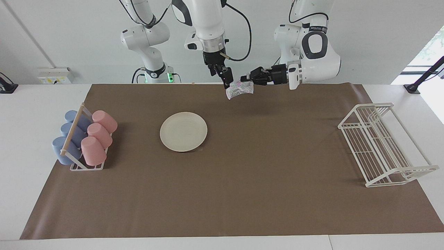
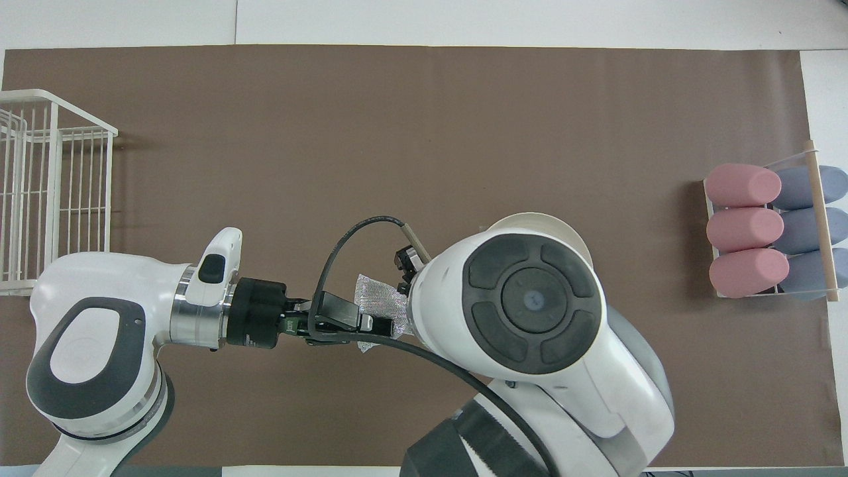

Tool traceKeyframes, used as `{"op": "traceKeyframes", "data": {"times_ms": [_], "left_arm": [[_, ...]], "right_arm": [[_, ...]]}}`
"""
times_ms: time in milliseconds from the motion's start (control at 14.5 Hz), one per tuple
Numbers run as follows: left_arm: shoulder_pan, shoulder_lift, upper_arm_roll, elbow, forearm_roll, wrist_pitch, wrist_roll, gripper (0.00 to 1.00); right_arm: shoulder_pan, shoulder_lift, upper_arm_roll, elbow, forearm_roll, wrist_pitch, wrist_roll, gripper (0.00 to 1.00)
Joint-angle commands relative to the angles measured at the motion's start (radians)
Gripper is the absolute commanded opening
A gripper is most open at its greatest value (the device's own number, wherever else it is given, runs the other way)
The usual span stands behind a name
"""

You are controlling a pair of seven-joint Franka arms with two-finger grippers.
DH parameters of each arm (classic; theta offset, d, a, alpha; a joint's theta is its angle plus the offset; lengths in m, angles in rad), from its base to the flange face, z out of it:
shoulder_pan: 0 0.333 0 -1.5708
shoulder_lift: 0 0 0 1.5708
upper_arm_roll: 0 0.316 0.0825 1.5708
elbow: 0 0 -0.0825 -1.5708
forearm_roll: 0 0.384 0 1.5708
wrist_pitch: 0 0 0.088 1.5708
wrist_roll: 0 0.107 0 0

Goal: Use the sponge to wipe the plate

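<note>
Left gripper [image 1: 244,82], reaching in sideways from the left arm's end, is clamped on the sponge [image 1: 239,89] at the top centre of the facing view. The sponge hangs in the air over the brown mat [image 1: 242,194], well in from the mat's edge at the robots' end. In the overhead view the sponge [image 2: 377,299] shows in the lower middle of the frame, at the left gripper's tip [image 2: 368,324].

Right gripper [image 1: 228,80] points down just beside the sponge; whether it is open or closed cannot be told.

Plate [image 1: 183,131] lies flat on the mat, mid-frame, farther from the robots than the sponge, toward the right arm's end, well apart from both grippers.

Cup rack [image 1: 85,139] with pink and blue cups sits at the right arm's end. White wire rack [image 1: 381,146] stands at the left arm's end.
</note>
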Motion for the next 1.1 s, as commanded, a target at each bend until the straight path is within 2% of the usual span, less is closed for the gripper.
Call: {"op": "traceKeyframes", "data": {"times_ms": [0,207,551,827,1033], "left_arm": [[0.098,-0.026,-0.003,0.029,0.161,-0.053,-0.067,0.0],[0.157,-0.003,-0.003,0.096,0.34,-0.063,-0.154,0.0],[0.157,0.083,-0.006,0.266,0.684,-0.086,-0.36,0.0],[0.141,0.117,-0.008,0.335,0.905,-0.119,-0.432,0.0],[0.112,0.162,-0.018,0.442,1.087,-0.213,-0.475,0.0]], "right_arm": [[-0.05,-0.026,0.007,-0.02,-0.018,-0.02,-0.169,1.0],[-0.109,-0.028,0.007,-0.018,-0.018,-0.087,-0.368,1.0],[-0.217,-0.043,0.007,-0.02,-0.018,-0.133,-0.675,1.0],[-0.382,-0.046,0.006,-0.018,-0.018,-0.135,-1.08,1.0],[-0.534,-0.041,0.001,-0.018,-0.026,-0.132,-1.347,1.0]]}}
